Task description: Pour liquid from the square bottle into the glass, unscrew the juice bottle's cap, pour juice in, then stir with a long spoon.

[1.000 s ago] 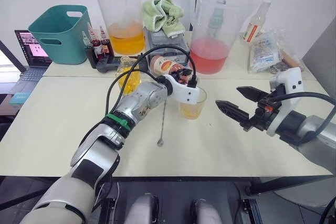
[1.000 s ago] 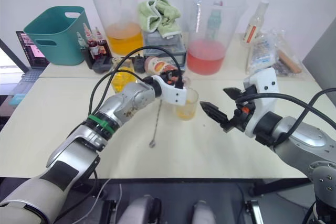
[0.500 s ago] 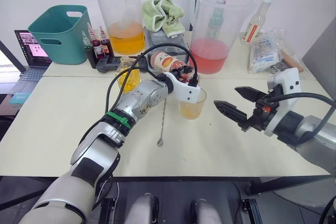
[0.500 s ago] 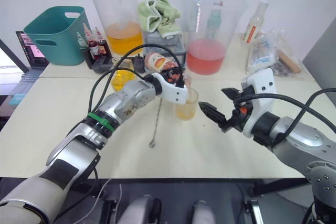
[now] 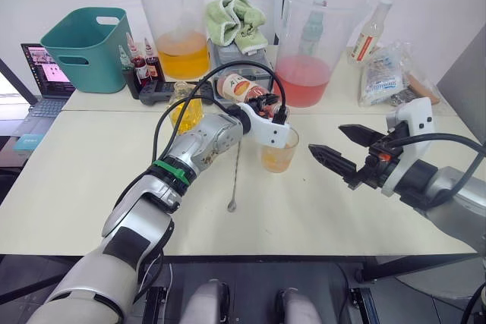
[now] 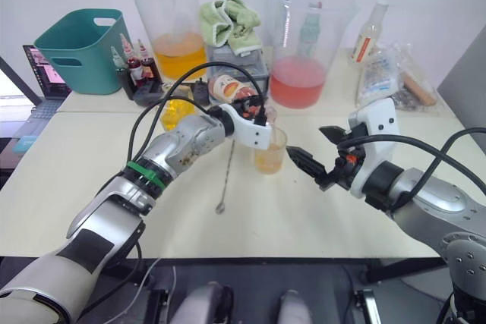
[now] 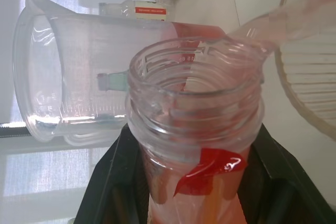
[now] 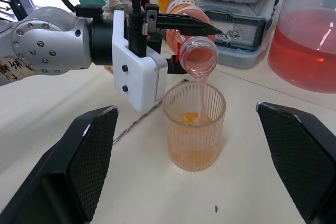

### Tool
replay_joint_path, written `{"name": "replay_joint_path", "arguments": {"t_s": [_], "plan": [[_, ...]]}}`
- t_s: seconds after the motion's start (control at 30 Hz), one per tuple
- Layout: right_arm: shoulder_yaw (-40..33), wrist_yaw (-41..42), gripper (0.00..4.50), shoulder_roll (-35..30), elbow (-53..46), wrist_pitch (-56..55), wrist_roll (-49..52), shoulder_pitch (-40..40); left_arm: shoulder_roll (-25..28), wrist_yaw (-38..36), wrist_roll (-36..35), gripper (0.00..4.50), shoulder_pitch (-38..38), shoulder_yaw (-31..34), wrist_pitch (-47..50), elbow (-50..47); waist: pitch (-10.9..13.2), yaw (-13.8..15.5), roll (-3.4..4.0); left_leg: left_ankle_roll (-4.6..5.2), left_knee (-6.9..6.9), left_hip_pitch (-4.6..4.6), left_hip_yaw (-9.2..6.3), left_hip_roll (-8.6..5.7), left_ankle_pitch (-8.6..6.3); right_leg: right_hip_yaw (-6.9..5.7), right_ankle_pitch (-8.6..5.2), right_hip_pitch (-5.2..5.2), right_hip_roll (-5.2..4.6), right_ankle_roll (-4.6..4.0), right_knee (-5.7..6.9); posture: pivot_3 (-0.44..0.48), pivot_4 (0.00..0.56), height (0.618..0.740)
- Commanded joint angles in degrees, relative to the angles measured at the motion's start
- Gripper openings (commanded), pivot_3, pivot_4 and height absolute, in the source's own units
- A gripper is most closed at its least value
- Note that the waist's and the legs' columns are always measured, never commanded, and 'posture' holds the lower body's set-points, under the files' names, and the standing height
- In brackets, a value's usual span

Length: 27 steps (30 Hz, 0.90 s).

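Between the frame a second earlier and now, the left hand point(image 8: 181, 24) had tipped the juice bottle point(image 5: 241, 92) a little further and the right hand point(image 5: 348, 149) had drifted slightly toward the glass point(image 5: 279, 149); nothing else on the bench point(image 5: 91, 165) had shifted.

Left hand: fingers point(image 7: 113, 182) clamped on the juice bottle below its threaded neck. Bottle held nearly on its side, uncapped, mouth over the glass rim. A thin pink stream ran from the mouth into the glass, seen clearly in the right wrist view.

Right hand: black fingers point(image 8: 79, 166) wide apart, holding nothing, touching nothing, hovering just beside the glass on the robot's right.

Glass stood upright near the bench centre, with orange liquid in its lower part. Long spoon point(image 5: 235, 176) lay flat on the bench beside the glass, on its left, bowl toward the near edge. Square bottle point(image 5: 184, 108) stood behind the left forearm, largely hidden by arm and cable.

Room: open bench surface ran in front of the glass to the near edge. Back of the bench was crowded: orange beaker point(image 5: 173, 20), pink beaker point(image 5: 311, 32), teal bin point(image 5: 85, 47), green cloth point(image 5: 237, 22).

Cap could not be made out. Left fingertips were hidden by the bottle in the head views.
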Motion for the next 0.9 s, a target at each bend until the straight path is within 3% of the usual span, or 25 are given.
{"name": "replay_joint_path", "arguments": {"t_s": [0.03, 0.2, 0.37, 0.47, 0.63, 0.9], "plan": [[-0.34, 0.33, 4.47, -0.5, -0.71, -1.62, -0.18, -0.68, -1.42, -2.66, -6.21, 1.62, -2.17, 4.77, 1.38, -2.27, 0.0, 0.02, 0.0, 0.0, 0.0, 0.0, 0.0, 0.0, 0.0, 0.0, 0.0, 0.0, 0.0, 0.0, 0.0, 0.0, 0.15, 0.736], [0.16, 1.07, 4.47, -0.72, -0.26, -1.91, -0.65, -1.0, -2.68, -9.08, -14.86, 1.62, -1.06, 9.09, 4.18, -4.59, 0.0, -0.15, 0.0, 0.0, 0.02, 0.0, 0.0, 0.01, 0.0, 0.0, 0.0, 0.0, 0.0, 0.0, 0.01, 0.0, 0.15, 0.736], [1.1, 2.59, 4.47, -0.69, 0.69, -2.05, -1.73, -2.08, -1.28, -10.53, -17.66, 1.62, -0.9, 11.27, 5.93, -6.47, 0.0, -0.16, 0.0, 0.0, 0.02, 0.0, 0.0, 0.0, 0.0, 0.0, 0.0, -0.01, 0.01, 0.0, 0.02, 0.0, 0.15, 0.736], [1.65, 4.5, 4.47, -0.71, 2.01, -1.71, -1.32, -3.38, -2.22, -12.26, -23.74, 1.62, -0.79, 15.71, 10.15, -9.31, 0.0, -0.13, 0.0, 0.0, 0.03, 0.01, -0.01, 0.0, 0.0, 0.0, 0.0, 0.0, 0.01, 0.0, 0.03, 0.0, 0.15, 0.736], [1.64, 10.96, 4.47, -2.56, 4.81, -2.53, -2.53, -6.02, -4.86, -16.97, -37.91, 1.62, -0.22, 24.75, 24.0, -18.4, 0.0, -0.1, 0.0, 0.0, 0.07, -0.01, -0.03, 0.0, 0.0, 0.0, 0.0, 0.0, 0.01, 0.01, 0.04, 0.0, 0.15, 0.736], [3.1, 29.09, 4.47, -7.68, 12.65, -6.69, -9.16, -7.91, -1.67, -17.51, -56.7, 1.62, 3.38, 37.52, 55.88, -37.95, -0.01, -1.35, 0.01, 0.0, 0.06, 0.03, -0.08, 0.01, 0.0, 0.0, 0.0, 0.01, 0.05, 0.0, 0.1, 0.0, 0.15, 0.736]]}}
